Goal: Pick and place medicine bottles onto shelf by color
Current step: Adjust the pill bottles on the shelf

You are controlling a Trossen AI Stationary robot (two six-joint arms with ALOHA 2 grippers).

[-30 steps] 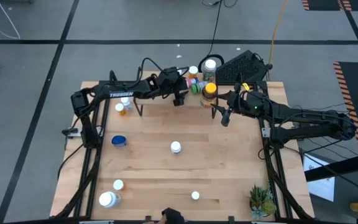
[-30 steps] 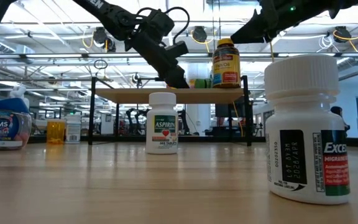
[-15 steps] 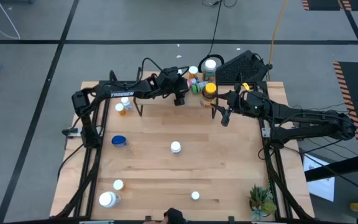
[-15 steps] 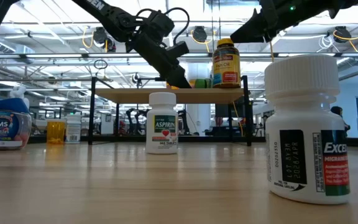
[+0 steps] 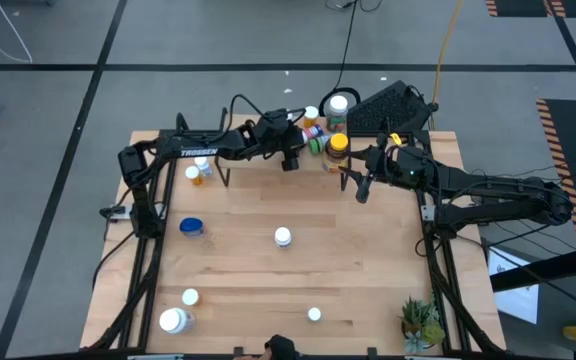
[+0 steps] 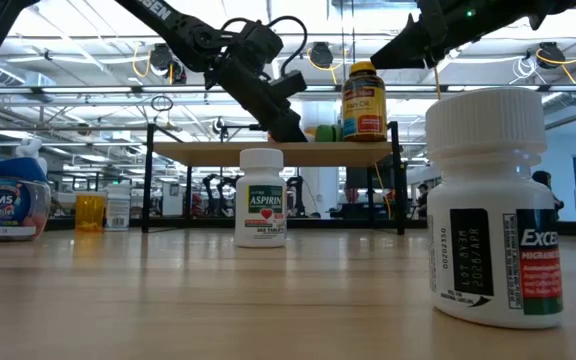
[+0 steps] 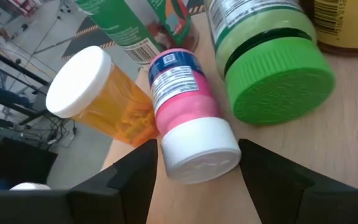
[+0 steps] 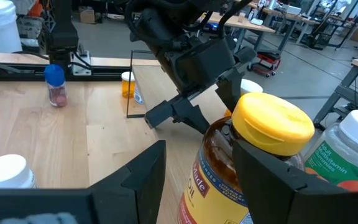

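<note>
**High view: both arms reach to the shelf at the far edge of the table**

Seen from above, the left gripper (image 5: pixel 289 160) sits over the shelf (image 6: pixel 208 151) at the table's far side, beside a cluster of medicine bottles. Its wrist camera shows the two dark fingers (image 7: pixel 129 180) spread apart, with a pink bottle with a white cap (image 7: pixel 188 118) lying on its side between them. The fingers are not closed on it; whether they touch it cannot be told. Just beside the pink bottle stands an orange bottle with a white cap (image 7: pixel 101 96), and a jar with a green lid (image 7: pixel 272 68) lies on the other side of it.

The right gripper (image 5: pixel 358 185) hovers near the right end of the shelf. Its fingers (image 8: pixel 135 174) are parted and empty, with an amber bottle with a yellow lid (image 8: pixel 253 155) standing upright just in front of them. In the low view this amber bottle (image 6: pixel 364 100) stands on top of the shelf.

On the wooden table (image 5: pixel 368 270), well apart from the shelf, an aspirin bottle (image 6: pixel 261 197) stands upright near the middle. A blue-lidded jar (image 5: pixel 191 227) lies toward the left side. More white-capped bottles (image 5: pixel 176 320) stand near the front edge, and a small potted plant (image 5: pixel 420 322) sits at the front right corner.
</note>
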